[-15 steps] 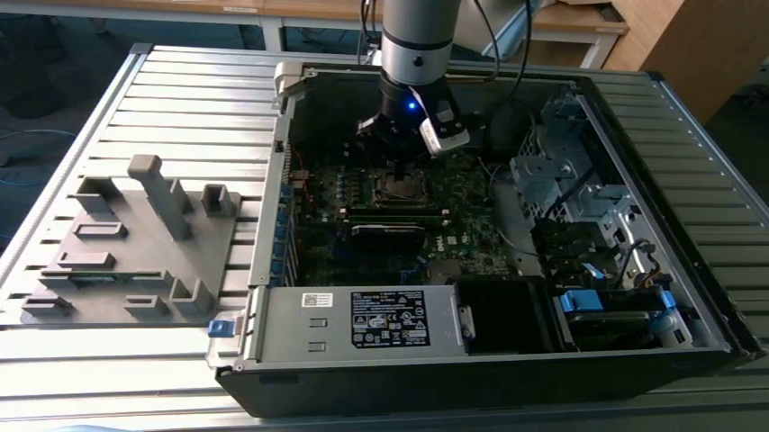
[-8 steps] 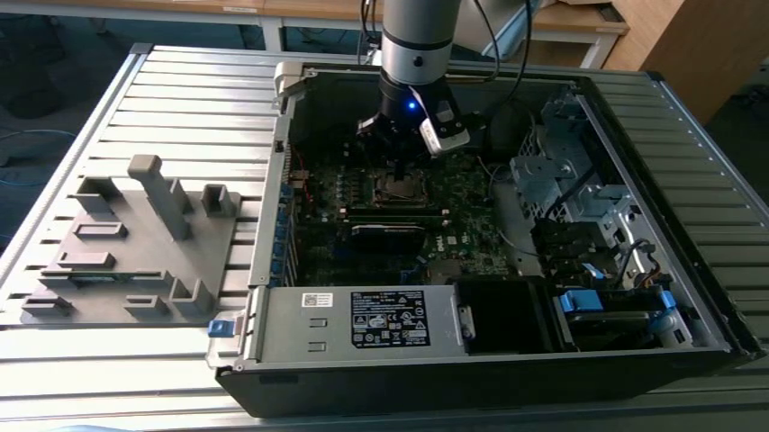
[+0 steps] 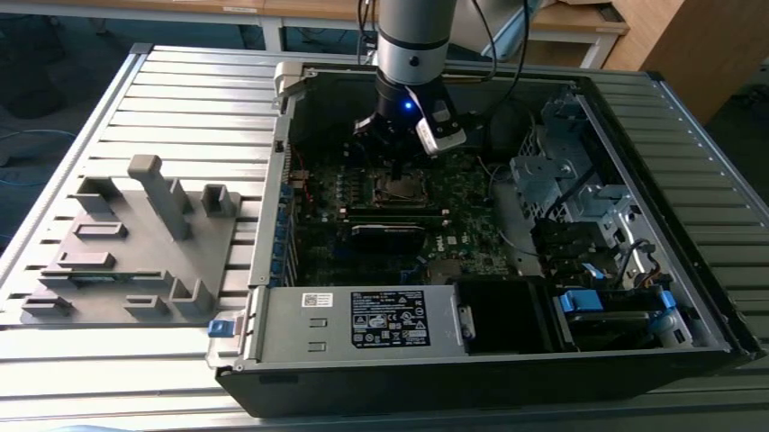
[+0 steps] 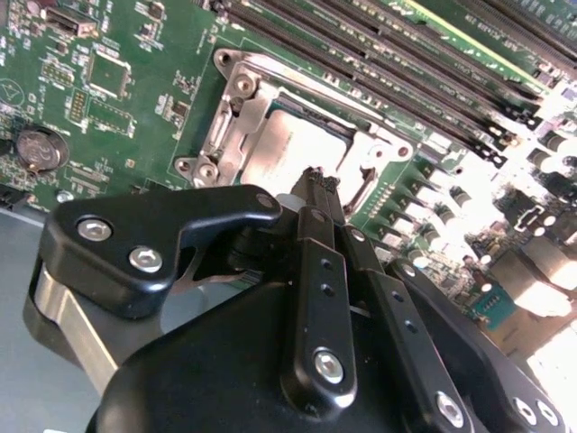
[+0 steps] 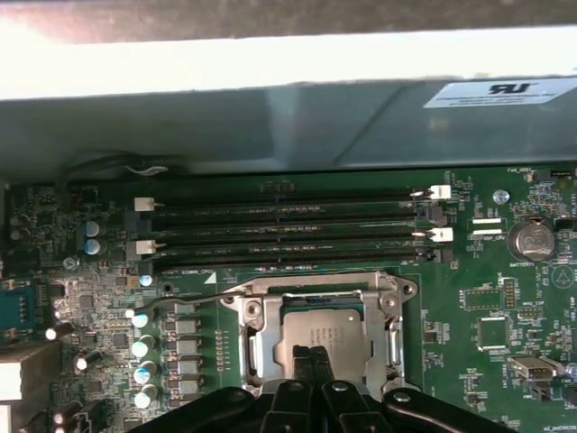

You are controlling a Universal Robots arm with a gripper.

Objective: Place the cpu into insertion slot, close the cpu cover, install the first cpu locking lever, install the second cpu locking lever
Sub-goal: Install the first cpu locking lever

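Note:
The cpu [image 5: 326, 336] lies flat in the insertion slot, its dull silver top showing in both wrist views [image 4: 293, 144]. The cpu cover [image 5: 255, 338] lies down around it as a silvery frame [image 4: 236, 115]. A thin locking lever [image 5: 185, 300] sticks out sideways from one socket corner. My gripper [image 5: 312, 363] hangs just above the chip's near edge, fingers pressed together and holding nothing; the fingertips [image 4: 317, 183] meet in a narrow point. In the exterior view the gripper [image 3: 399, 171] stands over the socket [image 3: 402, 187] inside the open computer case.
Long black memory slots [image 5: 288, 230] run beside the socket, with a coin battery [image 5: 532, 239] further along. The case wall [image 5: 270, 117] rises behind them. A drive cage [image 3: 565, 171] and power supply [image 3: 360, 319] crowd the case. A grey fixture [image 3: 132, 243] sits on the exterior view's left.

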